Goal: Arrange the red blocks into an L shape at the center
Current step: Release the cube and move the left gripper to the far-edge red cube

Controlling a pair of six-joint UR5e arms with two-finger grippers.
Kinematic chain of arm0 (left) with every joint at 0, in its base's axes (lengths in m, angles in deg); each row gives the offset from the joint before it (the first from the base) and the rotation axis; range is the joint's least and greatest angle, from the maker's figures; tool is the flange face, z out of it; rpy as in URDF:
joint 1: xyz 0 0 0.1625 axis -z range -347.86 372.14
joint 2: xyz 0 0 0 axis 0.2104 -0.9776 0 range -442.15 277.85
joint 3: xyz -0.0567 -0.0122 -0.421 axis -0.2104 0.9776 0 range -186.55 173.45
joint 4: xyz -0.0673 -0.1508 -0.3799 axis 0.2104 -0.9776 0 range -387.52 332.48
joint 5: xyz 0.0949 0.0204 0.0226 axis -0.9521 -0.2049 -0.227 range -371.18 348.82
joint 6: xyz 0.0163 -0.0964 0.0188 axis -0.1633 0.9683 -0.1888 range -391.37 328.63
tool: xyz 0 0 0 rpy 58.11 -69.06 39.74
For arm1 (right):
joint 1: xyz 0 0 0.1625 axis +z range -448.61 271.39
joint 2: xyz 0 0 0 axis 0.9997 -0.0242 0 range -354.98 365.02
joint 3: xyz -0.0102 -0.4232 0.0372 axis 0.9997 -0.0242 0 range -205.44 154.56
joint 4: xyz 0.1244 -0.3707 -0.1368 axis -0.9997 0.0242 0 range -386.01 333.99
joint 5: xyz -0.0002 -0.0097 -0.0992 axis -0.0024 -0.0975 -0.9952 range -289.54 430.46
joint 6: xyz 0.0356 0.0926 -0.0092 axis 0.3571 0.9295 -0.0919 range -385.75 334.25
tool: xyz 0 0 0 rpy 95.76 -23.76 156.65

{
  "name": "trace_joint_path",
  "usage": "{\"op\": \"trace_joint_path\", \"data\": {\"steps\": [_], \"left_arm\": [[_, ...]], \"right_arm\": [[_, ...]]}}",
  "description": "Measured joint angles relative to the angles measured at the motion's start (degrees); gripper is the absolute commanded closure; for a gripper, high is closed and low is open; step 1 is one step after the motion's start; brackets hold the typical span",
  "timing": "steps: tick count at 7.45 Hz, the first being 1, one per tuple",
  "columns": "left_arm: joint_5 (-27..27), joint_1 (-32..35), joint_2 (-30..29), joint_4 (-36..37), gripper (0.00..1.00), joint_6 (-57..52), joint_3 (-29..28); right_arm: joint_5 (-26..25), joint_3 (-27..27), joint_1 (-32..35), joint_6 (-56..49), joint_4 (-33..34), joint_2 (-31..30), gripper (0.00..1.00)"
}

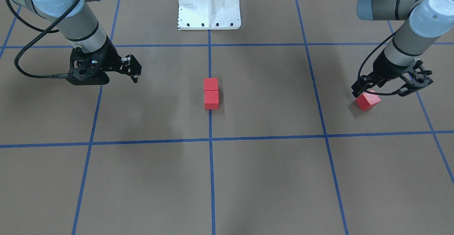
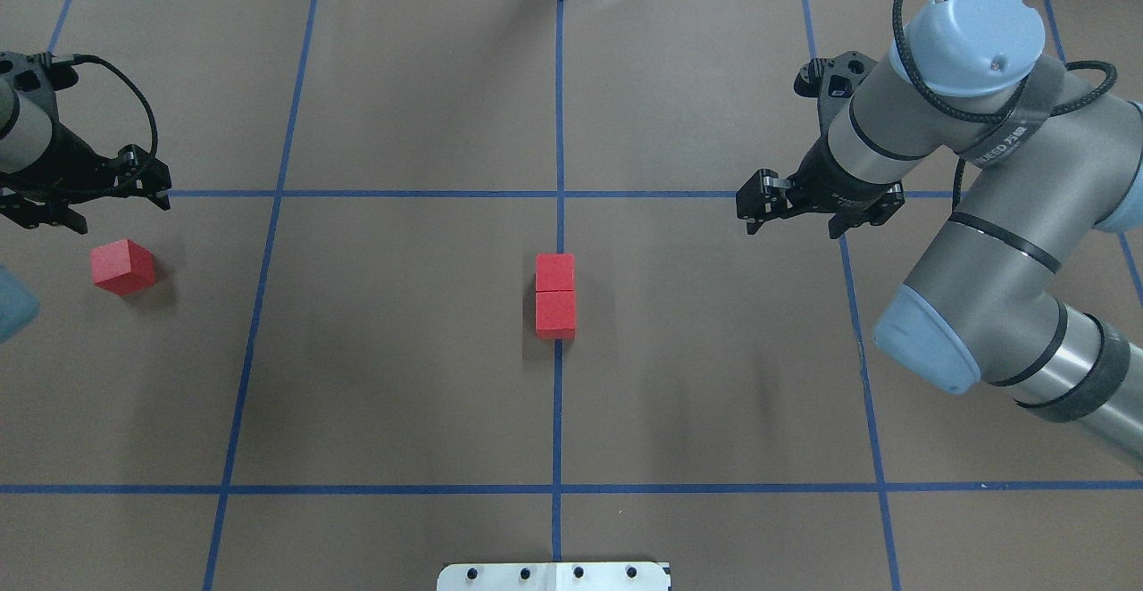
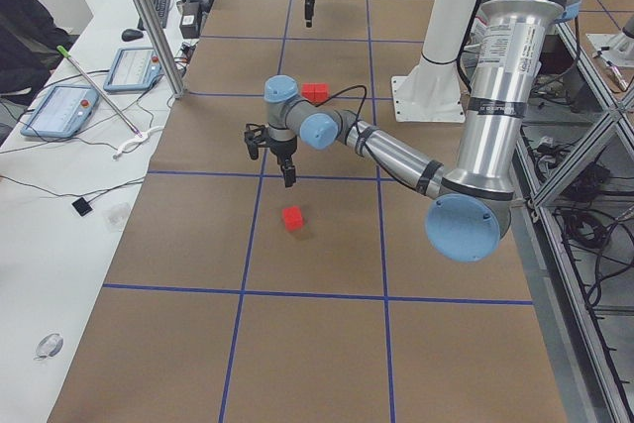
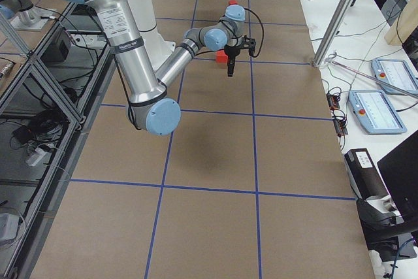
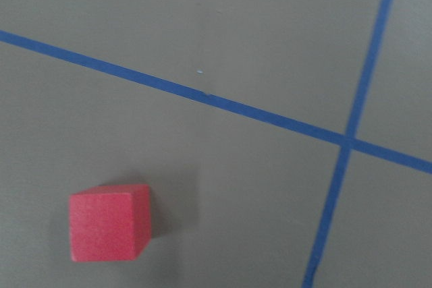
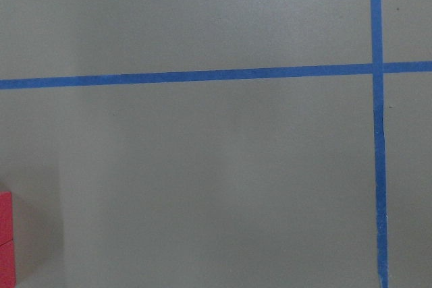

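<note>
Exterior front-facing view: two red blocks [image 1: 211,93] are noted abutted at center [image 1: 193,96], third block [image 1: 368,100] skewed at frame right beside spread, empty fingers of left gripper [image 1: 378,92]; judged light, rigid, matte, best pinched across opposite flat faces.

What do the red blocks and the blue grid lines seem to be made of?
The red blocks: perhaps painted wood or dense foam; matte, grainy faces, crisp edges, no shine. The blue grid lines: probably adhesive tape; thin flat strips overlapping at crossings.
</note>
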Motion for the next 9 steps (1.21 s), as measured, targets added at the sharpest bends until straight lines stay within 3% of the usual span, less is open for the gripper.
{"op": "trace_joint_path", "data": {"steps": [4, 9], "left_arm": [[0.3, 0.0, 5.0, -10.4, 0.01, 2.7, -4.6], [0.3, -0.5, 1.9, -13.8, 0.01, 5.4, -12.3]], "right_arm": [[-0.4, 0.0, -0.1, 0.0, 0.0, 0.0, 0.0], [-0.4, 0.1, -0.2, 0.1, 0.0, 0.3, 0.0]]}}
